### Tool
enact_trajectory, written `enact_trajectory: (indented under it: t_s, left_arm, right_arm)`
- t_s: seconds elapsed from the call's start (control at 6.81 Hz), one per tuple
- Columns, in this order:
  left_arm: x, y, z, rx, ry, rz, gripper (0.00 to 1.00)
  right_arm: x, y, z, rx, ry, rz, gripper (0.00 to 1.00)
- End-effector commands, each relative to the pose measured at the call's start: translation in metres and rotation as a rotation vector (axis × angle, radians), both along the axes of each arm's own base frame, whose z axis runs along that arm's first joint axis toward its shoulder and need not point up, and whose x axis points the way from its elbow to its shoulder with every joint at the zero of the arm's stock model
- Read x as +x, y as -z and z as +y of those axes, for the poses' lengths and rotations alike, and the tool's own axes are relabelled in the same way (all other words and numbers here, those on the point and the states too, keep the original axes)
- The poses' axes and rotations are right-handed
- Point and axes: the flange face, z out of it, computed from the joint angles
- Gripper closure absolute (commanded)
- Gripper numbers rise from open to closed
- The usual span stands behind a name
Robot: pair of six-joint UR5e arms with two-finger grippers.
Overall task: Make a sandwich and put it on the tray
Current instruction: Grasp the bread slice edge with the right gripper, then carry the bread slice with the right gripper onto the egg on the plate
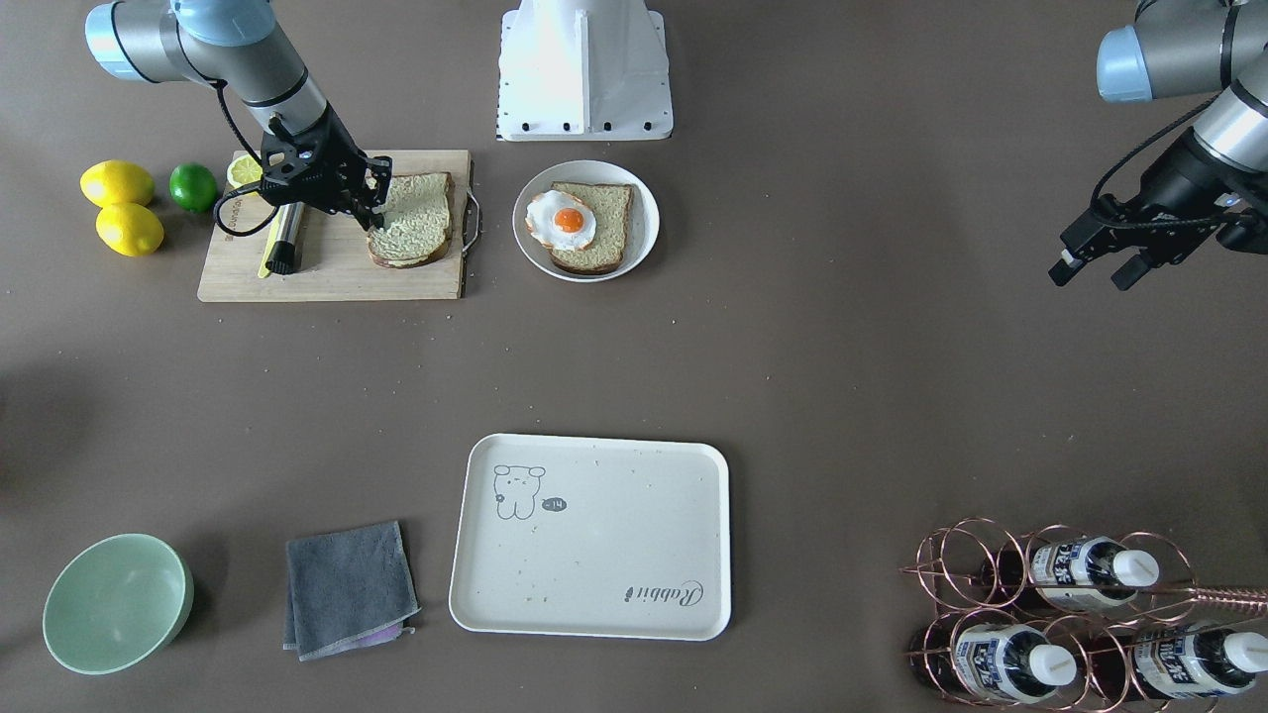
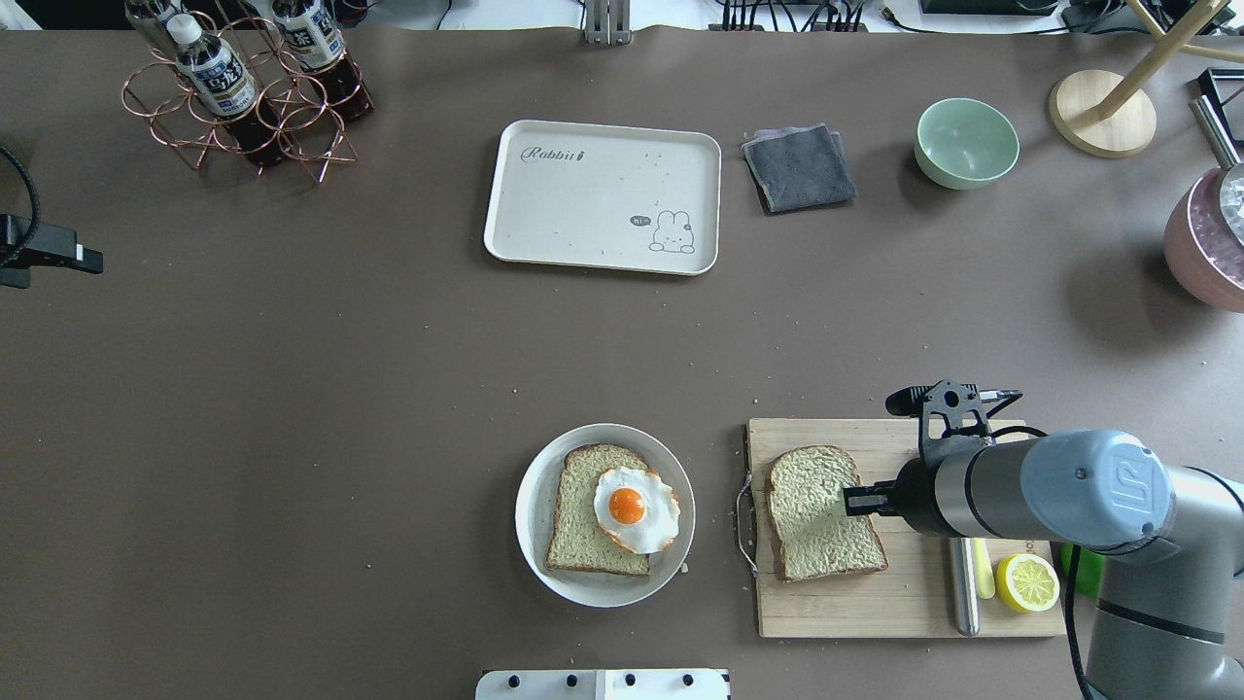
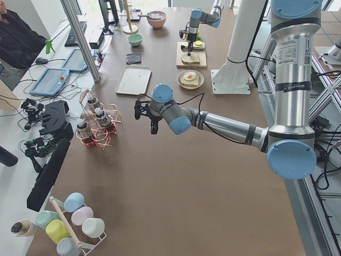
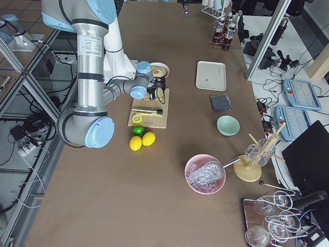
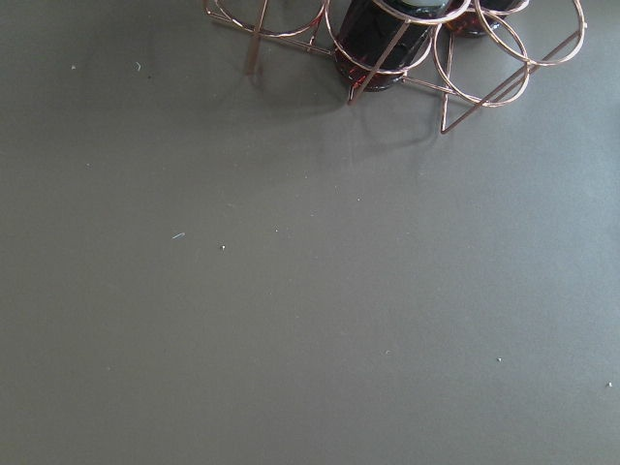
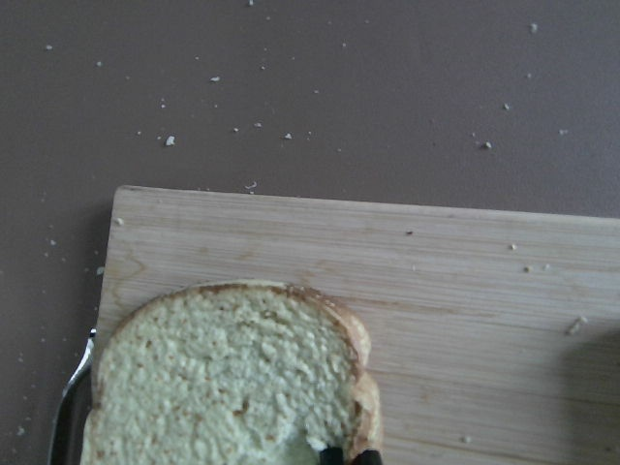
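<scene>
While the tray (image 1: 594,535) is holding no food yet and sitting well apart from the rest, the sandwich is only half built. On the cutting board (image 1: 317,277) the right gripper (image 1: 374,210) appears to be pinching the top slice (image 1: 416,223), fingers narrow on its crust. On the plate (image 1: 642,238) the bottom slice (image 1: 604,223) is already carrying the egg (image 1: 563,220). Stacking and moving to the tray are remaining. The left gripper (image 1: 1093,272) is hanging empty, fingers spread. "Rabbit" is showing on the tray, while the bottle labels (image 1: 1080,571) are proving too small to read.

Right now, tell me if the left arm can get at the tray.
Probably yes. The left gripper hangs open over bare table, with nothing between it and the tray; the bottle rack stands aside.
</scene>
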Motion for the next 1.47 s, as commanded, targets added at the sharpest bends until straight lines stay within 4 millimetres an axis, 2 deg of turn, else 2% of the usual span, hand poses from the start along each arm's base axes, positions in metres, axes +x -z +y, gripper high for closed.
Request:
enact_trajectory:
  t_s: [0.0,0.15,0.29,0.44,0.59,0.73,0.88,1.03,1.32]
  left_arm:
    - [0.000,0.000,-0.001,0.000,0.000,0.000,0.02]
    - [0.000,-0.001,0.000,-0.001,0.000,-0.001,0.02]
    - [0.000,-0.001,0.000,-0.001,0.000,-0.001,0.02]
    - [0.000,-0.001,0.000,-0.001,0.000,-0.002,0.02]
    - [0.000,-0.002,0.000,-0.003,0.000,-0.002,0.02]
    - [0.000,-0.002,0.000,-0.003,0.000,-0.003,0.02]
    - [0.000,-0.003,0.001,-0.005,0.000,-0.003,0.02]
    - [0.000,-0.004,0.000,-0.007,0.000,-0.003,0.02]
    - [-0.001,-0.008,0.001,-0.014,0.000,-0.007,0.02]
  right_arm:
    - [0.025,0.019,-0.025,-0.029,-0.016,-0.055,1.00]
    - [0.052,0.034,-0.045,-0.062,-0.009,-0.109,1.00]
    - [0.064,0.051,-0.053,-0.071,0.012,-0.155,1.00]
    - [0.053,0.078,-0.059,-0.051,0.020,-0.205,1.00]
    - [0.035,0.109,-0.061,-0.037,0.034,-0.258,1.00]
    - [-0.002,0.137,-0.060,-0.085,0.033,-0.303,1.00]
    - [-0.041,0.158,-0.042,-0.065,0.039,-0.321,1.00]
    - [-0.070,0.167,-0.016,-0.030,0.020,-0.324,1.00]
    - [-0.099,0.154,0.001,-0.023,0.014,-0.288,1.00]
